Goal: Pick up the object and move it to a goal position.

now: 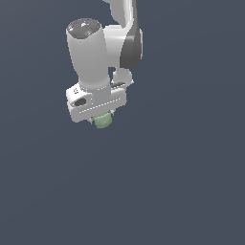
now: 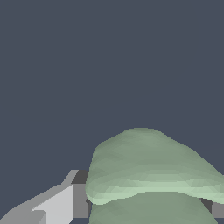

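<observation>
My pincer (image 1: 101,117) points down from the white hand at the end of my arm (image 1: 88,57), and tucked right under that hand sits the small pale green lump (image 1: 102,120). In the exterior view only the lower part of the lump peeks out below the hand; my fingers themselves are mostly hidden behind the hand's body, so from there I can only say the lump is pressed up close beneath me.

The wrist view is nearer. There the green lump (image 2: 148,170) fills much of the picture, rounded and bumpy, with a paler groove running across its middle like a waist. One of my fingers (image 2: 65,203), grey and white with a dark pad, lies tight against the lump's side, and a small bit of the other finger (image 2: 217,210) shows at the far side, also touching it. So my pincer is held wide apart by the lump, gripping it at or just below the groove.

All around is a plain dark blue-grey ground (image 1: 182,182), the same in both views
</observation>
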Available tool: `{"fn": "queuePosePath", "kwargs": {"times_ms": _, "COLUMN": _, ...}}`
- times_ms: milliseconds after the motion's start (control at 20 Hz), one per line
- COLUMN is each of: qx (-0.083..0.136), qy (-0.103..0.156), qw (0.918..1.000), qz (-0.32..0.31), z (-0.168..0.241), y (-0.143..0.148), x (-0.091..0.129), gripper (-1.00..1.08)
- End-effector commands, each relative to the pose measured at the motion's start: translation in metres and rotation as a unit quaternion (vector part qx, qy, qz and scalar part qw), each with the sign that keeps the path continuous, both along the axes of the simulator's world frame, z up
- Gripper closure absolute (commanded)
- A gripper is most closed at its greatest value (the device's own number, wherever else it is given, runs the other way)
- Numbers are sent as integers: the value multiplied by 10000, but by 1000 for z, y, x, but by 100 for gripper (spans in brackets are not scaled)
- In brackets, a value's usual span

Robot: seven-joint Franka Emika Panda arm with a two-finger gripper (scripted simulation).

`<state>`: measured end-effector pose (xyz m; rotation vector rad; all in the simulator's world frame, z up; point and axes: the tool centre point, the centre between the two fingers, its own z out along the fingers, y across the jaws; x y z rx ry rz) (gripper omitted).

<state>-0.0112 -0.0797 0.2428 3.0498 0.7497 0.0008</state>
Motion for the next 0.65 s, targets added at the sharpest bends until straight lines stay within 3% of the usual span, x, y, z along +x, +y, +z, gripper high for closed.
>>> {"fn": "queuePosePath", "kwargs": {"times_ms": 0, "qx": 2, "qy": 4, "qw": 10000, "qz": 1, "z": 17, "y": -1, "x": -8, "gripper": 108}}
{"fn": "queuePosePath", "kwargs": {"times_ms": 600, "qx": 5, "qy": 4, "qw": 10000, "qz": 1, "z": 55, "y": -5, "x": -24, "gripper": 108}}
